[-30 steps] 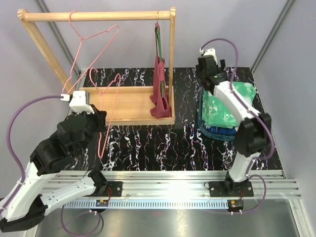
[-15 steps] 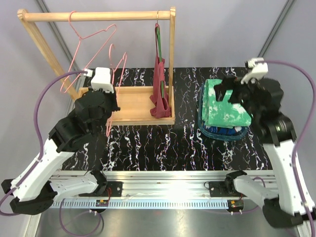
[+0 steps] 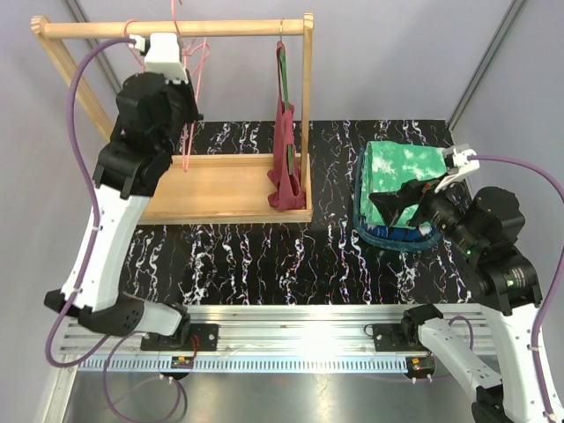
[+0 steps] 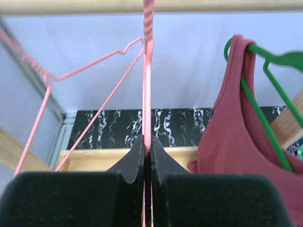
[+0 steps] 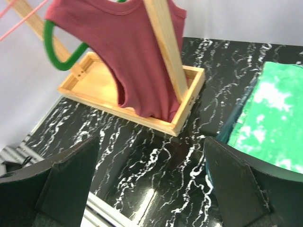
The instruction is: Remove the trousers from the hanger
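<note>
Our left gripper (image 4: 147, 144) clamped on 1 pink hanger (image 4: 147, 94) at the rail (image 3: 220, 28), our right gripper (image 5: 151, 142) spread wide, green trousers (image 3: 405, 169) atop blue trousers (image 3: 392, 235)

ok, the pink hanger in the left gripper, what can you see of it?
The pink hanger is thin wire, pink all over, with a twisted neck. It is bare, with no garment on it. It stands roughly upright, pinched between the shut fingers of the left gripper on the wire below the neck. It is up at about the middle of the wooden rail, and its hook pokes above the rail in the top view. Whether the hook rests on the rail cannot be told.
</note>
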